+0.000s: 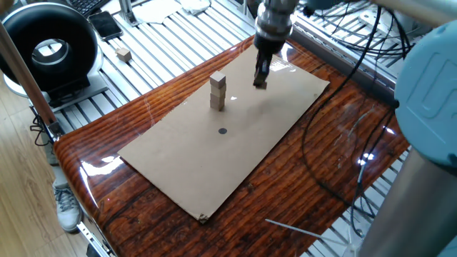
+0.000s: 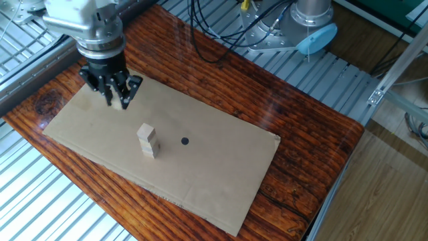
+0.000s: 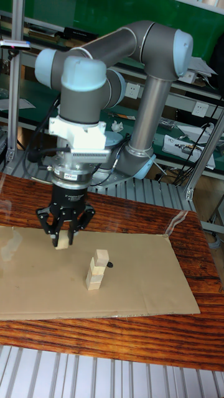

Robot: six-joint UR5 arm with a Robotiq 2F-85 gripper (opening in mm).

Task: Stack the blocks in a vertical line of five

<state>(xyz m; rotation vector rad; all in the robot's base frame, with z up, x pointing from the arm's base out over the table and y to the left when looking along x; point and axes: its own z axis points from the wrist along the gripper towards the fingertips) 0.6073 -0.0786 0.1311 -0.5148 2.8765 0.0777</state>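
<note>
A short stack of three tan blocks stands on the cardboard sheet, slightly uneven. My gripper hangs over the sheet's far end, to one side of the stack and apart from it. It is shut on one block, held between the fingertips well above the cardboard. Another block lies off the table on the slatted metal surface at the back left.
A small black dot marks the cardboard near the stack. A black round device stands at the back left. Black cables trail over the glossy wooden table on the right. A thin rod lies at the front right edge.
</note>
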